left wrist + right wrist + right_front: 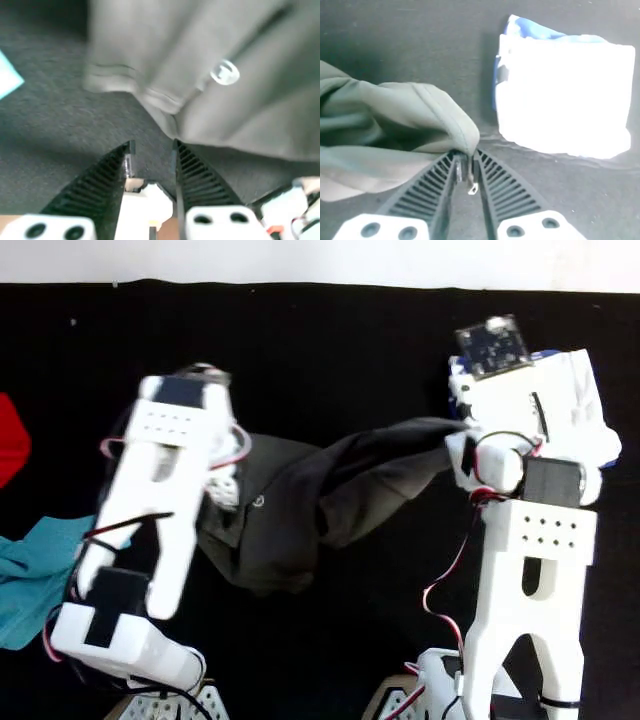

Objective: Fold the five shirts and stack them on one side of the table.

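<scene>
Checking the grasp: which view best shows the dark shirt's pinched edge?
Right wrist view: the right gripper clamps the dark shirt by its edge. The high view shows most of it from afar; the left wrist view, a buttoned part.

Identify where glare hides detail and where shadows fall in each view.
Right wrist view: the white folded stack is blown out, folds lost, with a shadow on the table beside it. Left wrist view: a button on the dark shirt catches a highlight. High view: the left arm and right arm glare white against the black table.
</scene>
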Motion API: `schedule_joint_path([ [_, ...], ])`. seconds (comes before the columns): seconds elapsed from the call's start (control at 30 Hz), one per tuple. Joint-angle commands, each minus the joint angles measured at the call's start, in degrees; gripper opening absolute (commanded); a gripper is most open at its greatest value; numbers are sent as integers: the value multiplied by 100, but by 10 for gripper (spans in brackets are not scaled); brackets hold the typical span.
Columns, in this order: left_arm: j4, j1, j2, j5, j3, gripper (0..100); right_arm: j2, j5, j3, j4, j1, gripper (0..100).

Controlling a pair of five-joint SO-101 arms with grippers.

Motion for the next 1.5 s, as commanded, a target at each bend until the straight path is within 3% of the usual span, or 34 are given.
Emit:
schedule_joint_path([
  [0.0, 105, 708, -84, -18, -207, 130, -180, 70, -110, -277, 154, 5],
  [0.17, -369, 1490, -22, -18, -13, 130, -189, 79, 22, -462, 312, 5],
  [0.37, -1626, 1499, -4, 114, 998, 133, -189, 519, 180, -479, 875, 5],
  [0.57, -3314, 708, -4, -97, 1912, 122, -189, 703, 734, -567, 901, 5],
  [0.67, -3701, 84, -4, -167, 1692, 9, -207, 686, 1156, -989, 901, 5],
  [0.77, -3771, -523, -4, -167, 1138, 10, -242, 677, 1481, -1323, 910, 5],
  [0.9, -3420, -919, -22, -167, 198, 9, -242, 431, 1604, -1534, 919, 5],
  [1.1, -1837, -901, -66, -158, -1613, 9, -488, -185, 1138, -1516, 1007, 5],
  [1.47, 404, -892, -75, -141, -4505, 9, -1692, -202, 277, -1226, 1007, 5],
])
